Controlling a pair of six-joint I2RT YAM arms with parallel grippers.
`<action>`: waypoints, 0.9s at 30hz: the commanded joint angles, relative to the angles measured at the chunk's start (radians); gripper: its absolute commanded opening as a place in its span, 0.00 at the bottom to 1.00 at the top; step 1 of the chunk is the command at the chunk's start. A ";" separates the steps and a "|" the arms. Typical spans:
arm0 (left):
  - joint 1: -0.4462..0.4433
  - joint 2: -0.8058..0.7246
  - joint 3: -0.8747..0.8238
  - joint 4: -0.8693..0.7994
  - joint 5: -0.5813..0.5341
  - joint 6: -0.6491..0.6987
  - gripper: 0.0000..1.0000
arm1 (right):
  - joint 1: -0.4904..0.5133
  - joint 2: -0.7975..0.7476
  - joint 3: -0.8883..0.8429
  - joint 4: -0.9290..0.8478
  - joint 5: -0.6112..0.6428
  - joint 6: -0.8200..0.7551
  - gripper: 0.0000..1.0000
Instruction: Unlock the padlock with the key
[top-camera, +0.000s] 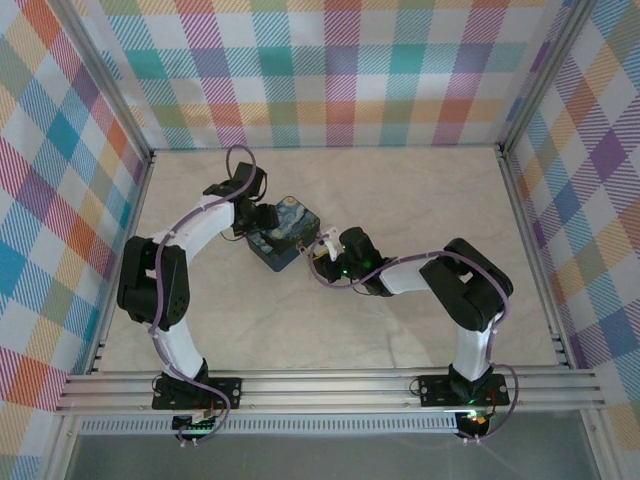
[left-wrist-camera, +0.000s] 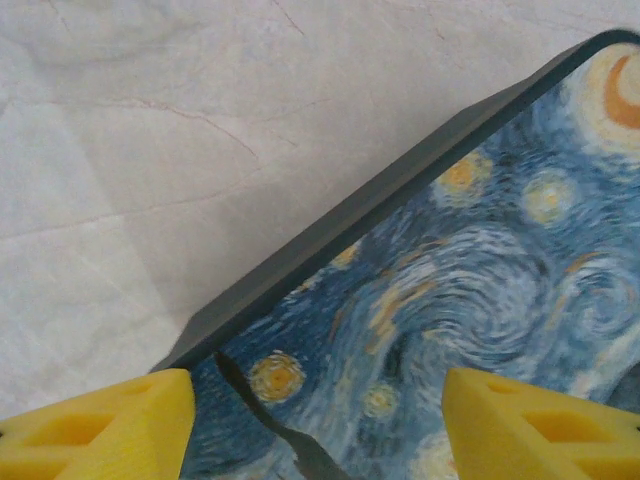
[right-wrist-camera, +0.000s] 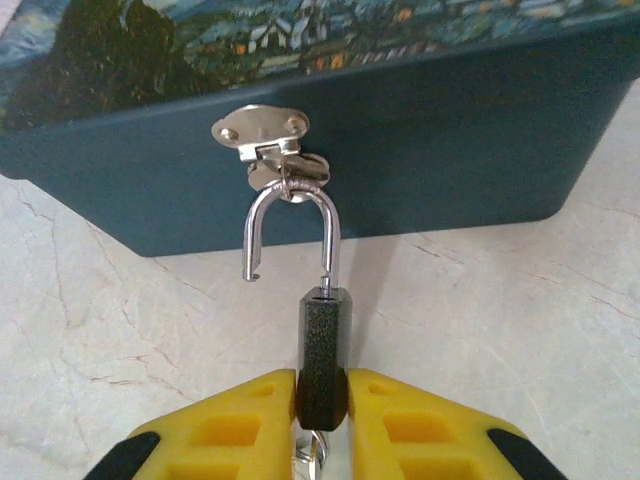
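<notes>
The padlock (right-wrist-camera: 323, 340), a dark grey speckled body seen edge-on, hangs by its silver shackle (right-wrist-camera: 290, 215) from the hasp (right-wrist-camera: 262, 128) on the front of the blue swirl-painted tin (right-wrist-camera: 450, 120). The shackle's left leg is out of the body, so the lock stands open. My right gripper (right-wrist-camera: 322, 400) has both yellow fingers pressed against the sides of the padlock body. A bit of the silvery key (right-wrist-camera: 312, 455) pokes out under the body, mostly hidden. My left gripper (left-wrist-camera: 318, 420) hovers over the tin's lid (left-wrist-camera: 480, 250), fingers wide apart with nothing between them.
The tin (top-camera: 285, 232) sits mid-table on the pale marbled tabletop (top-camera: 400, 190), with my left gripper (top-camera: 262, 218) at its back left and my right gripper (top-camera: 325, 248) at its front right. Checkered walls close three sides, and a metal rail (top-camera: 330, 390) runs along the near edge.
</notes>
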 joint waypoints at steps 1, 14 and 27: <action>0.011 0.021 0.027 0.044 0.057 0.066 0.65 | -0.011 0.021 0.054 -0.040 -0.036 -0.015 0.21; 0.012 0.000 -0.027 0.015 0.052 0.030 0.57 | -0.055 0.043 0.127 -0.150 -0.093 0.045 0.09; 0.011 -0.014 -0.039 0.013 0.030 -0.010 0.58 | -0.055 0.066 0.143 -0.178 -0.184 0.034 0.28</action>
